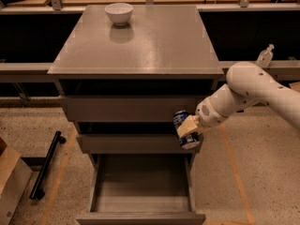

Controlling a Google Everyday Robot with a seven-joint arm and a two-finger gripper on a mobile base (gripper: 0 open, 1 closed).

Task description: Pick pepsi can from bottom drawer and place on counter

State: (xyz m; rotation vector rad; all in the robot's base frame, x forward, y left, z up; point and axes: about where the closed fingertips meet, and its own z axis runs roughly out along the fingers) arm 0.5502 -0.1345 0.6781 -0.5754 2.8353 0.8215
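While near drawers point(133, 109), can point(179, 118) in hand point(188, 128)

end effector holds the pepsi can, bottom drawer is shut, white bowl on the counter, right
No: camera view shows the bottom drawer open. The end effector holds the pepsi can by the middle drawer; the white bowl is on the counter.
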